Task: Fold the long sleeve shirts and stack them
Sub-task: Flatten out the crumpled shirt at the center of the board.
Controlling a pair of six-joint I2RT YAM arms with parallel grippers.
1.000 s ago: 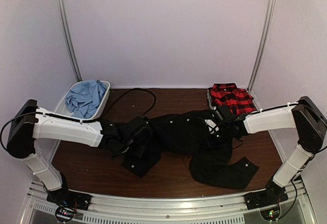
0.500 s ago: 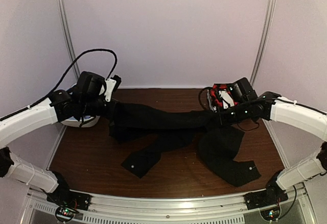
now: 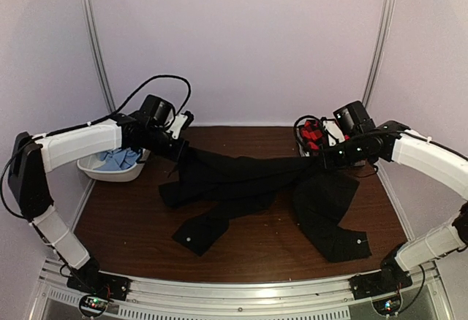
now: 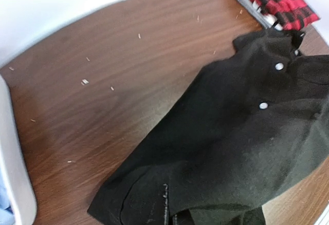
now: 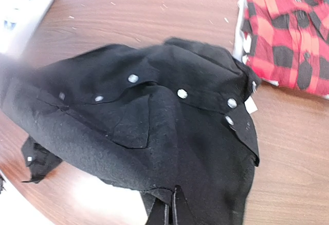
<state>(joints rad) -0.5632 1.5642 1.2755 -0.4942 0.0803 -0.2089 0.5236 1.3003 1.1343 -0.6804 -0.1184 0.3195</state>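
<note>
Nearest the arm bases, the loose ends of the black shirt point(image 3: 241, 181) lie on the brown surface point(image 3: 256, 254): a sleeve with a white cuff button on the left, and the other sleeve on the right. Farther back, the shirt's body is raised and pulled into a band between the two arms. The left end effector point(image 3: 179, 153) is pressed together on its left end, and the right end effector point(image 3: 322, 161) pinches the collar end, where the white buttons and a label show. Beyond these, at the far left, a white bin point(image 3: 110, 176) holds the crumpled light blue shirt point(image 3: 115, 161). At the far right, a shallow tray point(image 5: 239, 27) carries the folded red-and-black plaid shirt point(image 5: 288, 35), just beside the black collar.
</note>
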